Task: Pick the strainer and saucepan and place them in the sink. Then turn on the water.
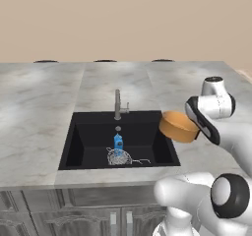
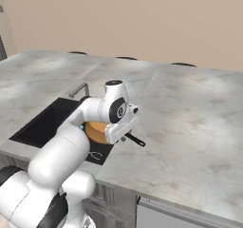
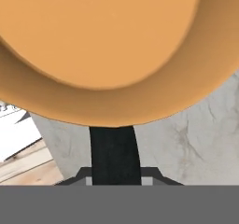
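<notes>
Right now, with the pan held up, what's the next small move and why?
Probably carry the saucepan left over the sink and lower it. The gripper is shut on its dark handle, the pan hangs tilted over the sink's right rim, and the strainer already lies inside.

Counted: one orange saucepan with one dark handle, one wire-mesh strainer, one small blue bottle, one black sink, one metal faucet, one grey marble desk.
</notes>
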{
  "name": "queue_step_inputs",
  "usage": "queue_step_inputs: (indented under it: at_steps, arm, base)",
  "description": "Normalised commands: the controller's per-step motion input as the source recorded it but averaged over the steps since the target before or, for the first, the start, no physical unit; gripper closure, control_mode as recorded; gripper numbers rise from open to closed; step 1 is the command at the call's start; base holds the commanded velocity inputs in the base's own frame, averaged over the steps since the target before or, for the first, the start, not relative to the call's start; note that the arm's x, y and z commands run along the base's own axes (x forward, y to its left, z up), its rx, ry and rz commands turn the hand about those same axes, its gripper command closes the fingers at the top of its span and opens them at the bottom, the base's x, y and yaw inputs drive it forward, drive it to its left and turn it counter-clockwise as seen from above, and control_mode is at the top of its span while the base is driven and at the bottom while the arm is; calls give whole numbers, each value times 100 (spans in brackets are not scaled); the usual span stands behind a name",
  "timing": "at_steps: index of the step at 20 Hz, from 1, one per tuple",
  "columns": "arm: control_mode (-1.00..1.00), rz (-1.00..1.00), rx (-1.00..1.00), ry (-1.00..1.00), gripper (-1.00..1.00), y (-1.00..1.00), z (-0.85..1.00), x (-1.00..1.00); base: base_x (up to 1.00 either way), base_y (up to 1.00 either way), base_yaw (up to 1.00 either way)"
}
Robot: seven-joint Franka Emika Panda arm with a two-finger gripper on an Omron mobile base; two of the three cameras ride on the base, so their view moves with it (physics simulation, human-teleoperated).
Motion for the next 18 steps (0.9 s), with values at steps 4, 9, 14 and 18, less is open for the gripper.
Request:
queue_step_inputs:
  at_steps: [4, 9, 14, 18]
  arm:
    - [-100, 10, 0, 0, 100, 78, 0, 41]
    - [-100, 14, -2, 0, 100, 88, 0, 48]
    - [-100, 14, -10, 13, 100, 68, -3, 30]
    - [-100, 13, -2, 7, 100, 48, -28, 35]
  base:
    - [0, 0, 0]
    - [0, 0, 0]
    - [0, 0, 0]
    - [0, 0, 0]
